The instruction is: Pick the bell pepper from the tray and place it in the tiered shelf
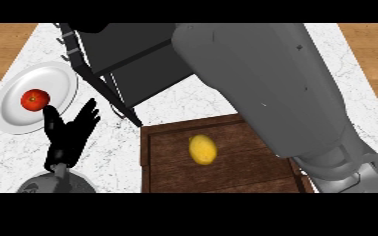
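A brown wooden tray (171,176) sits at the front middle of the counter. On it lies one yellow oval item (201,149), shaped more like a lemon than a bell pepper. The black tiered shelf (136,55) stands at the back, just behind the tray. My right forearm (273,85) crosses the view from the lower right up toward the shelf's right side. It hides that part of the shelf, and the right hand itself does not show. My left hand (68,135) rests open at the lower left, fingers up, holding nothing.
A white plate (63,77) lies at the left with a red tomato (35,99) on it, just above my left hand. The counter top is white marble (184,100), with wooden floor showing past its back corners.
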`<state>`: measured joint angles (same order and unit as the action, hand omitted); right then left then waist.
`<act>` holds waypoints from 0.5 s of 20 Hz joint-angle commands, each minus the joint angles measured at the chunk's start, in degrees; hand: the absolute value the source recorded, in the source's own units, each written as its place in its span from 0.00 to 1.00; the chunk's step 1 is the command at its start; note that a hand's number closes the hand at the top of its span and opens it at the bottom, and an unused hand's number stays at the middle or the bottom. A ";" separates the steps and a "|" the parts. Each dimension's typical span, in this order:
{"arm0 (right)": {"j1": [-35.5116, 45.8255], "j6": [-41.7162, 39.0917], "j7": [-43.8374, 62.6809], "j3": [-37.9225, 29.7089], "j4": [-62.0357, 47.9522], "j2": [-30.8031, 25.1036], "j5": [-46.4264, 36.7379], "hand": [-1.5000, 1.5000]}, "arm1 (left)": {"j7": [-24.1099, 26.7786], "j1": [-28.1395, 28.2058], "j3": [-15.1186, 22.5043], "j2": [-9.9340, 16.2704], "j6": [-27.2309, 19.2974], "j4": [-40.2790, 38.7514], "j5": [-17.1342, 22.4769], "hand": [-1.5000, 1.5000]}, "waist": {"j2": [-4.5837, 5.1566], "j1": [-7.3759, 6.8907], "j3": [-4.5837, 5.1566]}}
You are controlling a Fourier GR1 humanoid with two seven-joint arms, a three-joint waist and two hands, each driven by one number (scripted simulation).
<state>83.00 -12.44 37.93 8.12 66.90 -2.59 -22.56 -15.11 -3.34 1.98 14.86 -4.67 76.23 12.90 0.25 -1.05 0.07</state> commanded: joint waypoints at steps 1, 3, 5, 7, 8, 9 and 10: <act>3.59 3.41 -7.75 -0.06 -11.55 1.66 -3.47 1.00 | -0.96 -1.21 0.29 -0.56 -1.19 0.94 -1.14 0.50 | 0.16 -0.63 0.01; 2.86 3.04 -8.59 0.20 -11.13 1.84 -4.09 1.00 | 1.50 -0.09 -0.63 -0.28 1.48 -1.53 -0.20 0.50 | -0.02 0.00 0.00; 1.07 4.92 -14.27 -0.09 -15.64 0.81 -5.28 1.00 | 1.44 1.25 -0.72 -0.32 2.52 -0.93 0.64 0.50 | 0.12 -0.35 0.00; 3.19 7.82 -15.01 0.33 -20.12 2.53 -5.53 1.00 | -0.87 -0.88 0.35 -1.20 0.01 0.22 -1.24 0.50 | 0.14 -0.55 0.00; 2.07 9.04 -18.53 -0.64 -23.31 2.06 -7.07 1.00 | 1.04 1.53 0.80 -1.64 0.33 0.90 -1.45 0.50 | 0.31 -0.94 0.01; 7.15 9.95 -15.36 -0.27 -25.63 2.55 -4.56 1.00 | 0.44 -1.49 0.22 -1.23 0.83 -1.04 -1.38 0.50 | 0.29 -1.11 0.04; 4.23 9.48 -18.23 -1.46 -24.74 2.27 -6.71 1.00 | 1.66 -0.64 -1.34 -0.62 2.19 -3.39 -0.30 0.50 | 0.16 -0.25 0.01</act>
<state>86.44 -5.33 24.01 7.73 47.72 -0.64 -27.75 -14.38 -3.47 1.79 13.96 -3.70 75.41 12.21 0.41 -1.55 0.09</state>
